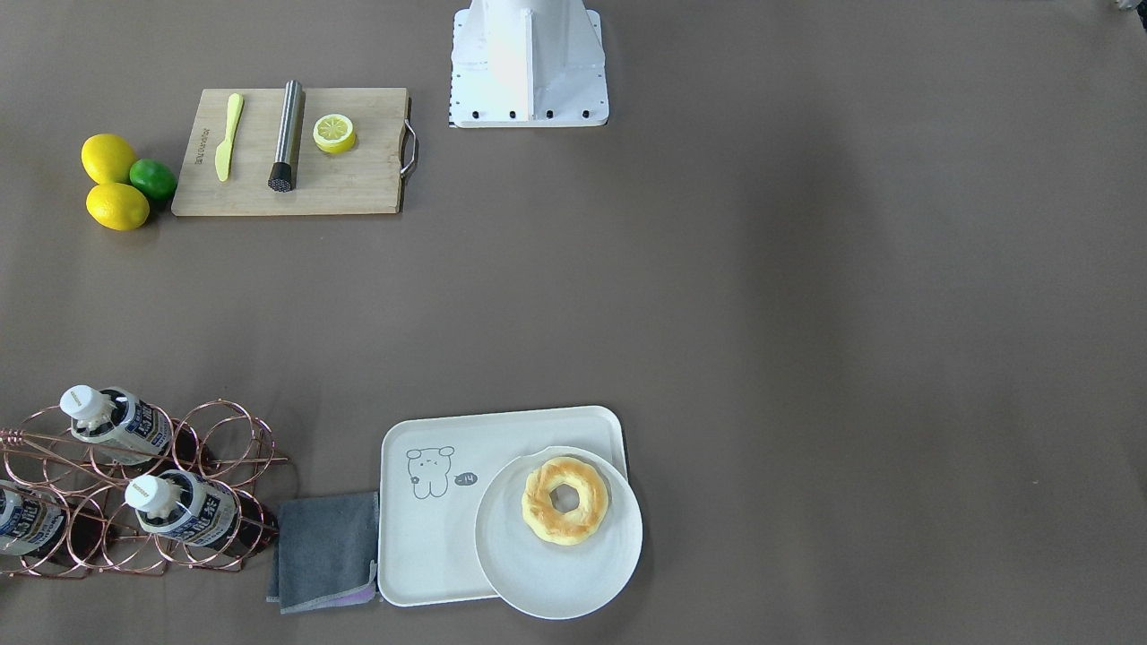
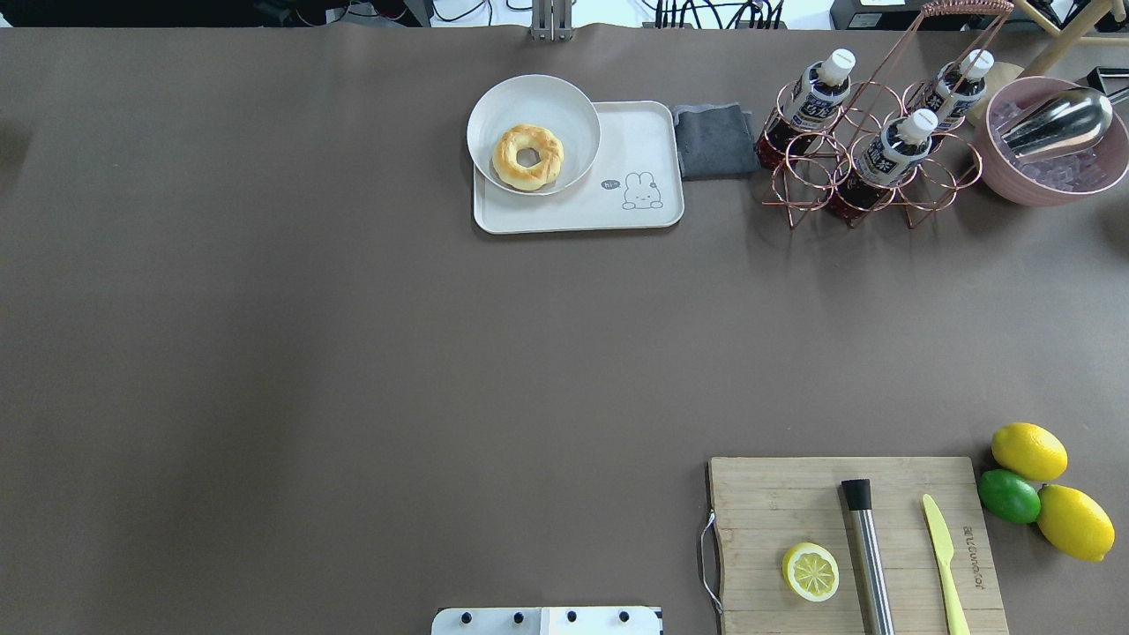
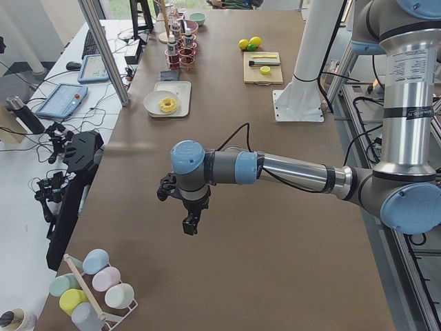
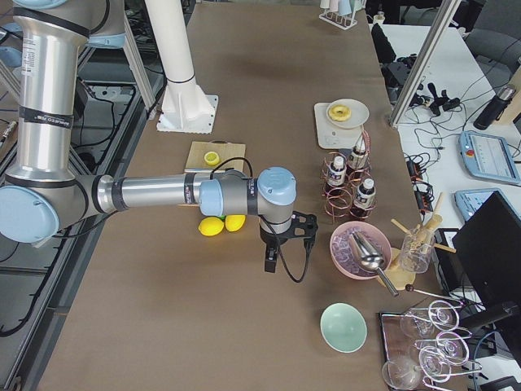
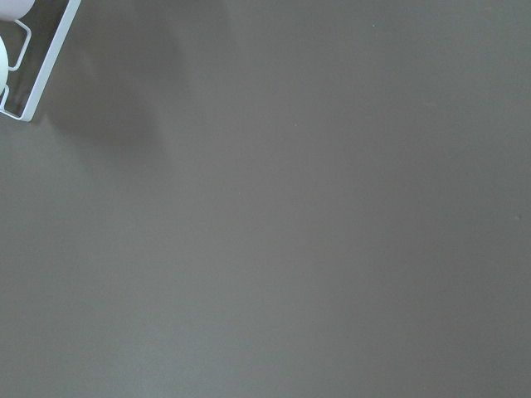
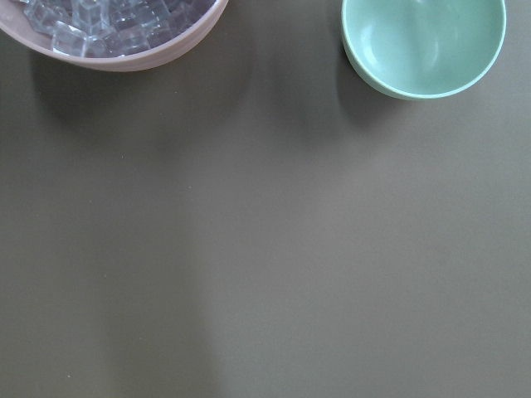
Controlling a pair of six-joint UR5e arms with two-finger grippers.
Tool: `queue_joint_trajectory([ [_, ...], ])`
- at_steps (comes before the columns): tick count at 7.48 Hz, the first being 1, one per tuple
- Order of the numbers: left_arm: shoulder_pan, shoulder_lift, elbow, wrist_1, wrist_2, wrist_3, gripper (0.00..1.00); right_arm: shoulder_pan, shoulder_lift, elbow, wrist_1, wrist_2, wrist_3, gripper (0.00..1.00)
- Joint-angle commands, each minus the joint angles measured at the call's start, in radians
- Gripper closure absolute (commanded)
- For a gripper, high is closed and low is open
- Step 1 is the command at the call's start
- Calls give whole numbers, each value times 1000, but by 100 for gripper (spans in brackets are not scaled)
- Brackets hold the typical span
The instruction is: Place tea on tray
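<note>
Three alike bottles of tea [image 2: 893, 148] lean in a copper wire rack [image 2: 937, 189] at the table's far edge, caps up, none of them on the tray [image 2: 564, 213]; a folded grey cloth [image 2: 713, 139] lies between rack and tray, just beside the tray. On the tray's one end sits a round white plate [image 2: 494, 104], overhanging its rim and holding a ring pastry [image 2: 527, 157]. A pink bowl [image 2: 995, 176] next to the rack holds ice cubes [image 2: 1063, 172] and a metal scoop [image 2: 1058, 122]; a mint-green bowl [image 6: 423, 50] stands near it. The left gripper [image 3: 188, 225] hangs over bare table, well apart from the tray; the right gripper [image 4: 271, 262] hangs near the pink bowl (both show only in the side views, so I cannot tell how their jaws stand).
</note>
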State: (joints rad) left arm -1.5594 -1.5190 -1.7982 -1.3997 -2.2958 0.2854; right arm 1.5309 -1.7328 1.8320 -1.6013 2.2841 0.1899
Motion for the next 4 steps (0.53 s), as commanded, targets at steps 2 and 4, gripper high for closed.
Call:
queue_joint_trajectory([
  [2,-2,-6,-12,-28,-1,3,3,2,-2,0,-2,2,-1,0],
  [4,-4,16,45,-165,-45,-6,3,2,-13,-2,-3,9,-1,0],
])
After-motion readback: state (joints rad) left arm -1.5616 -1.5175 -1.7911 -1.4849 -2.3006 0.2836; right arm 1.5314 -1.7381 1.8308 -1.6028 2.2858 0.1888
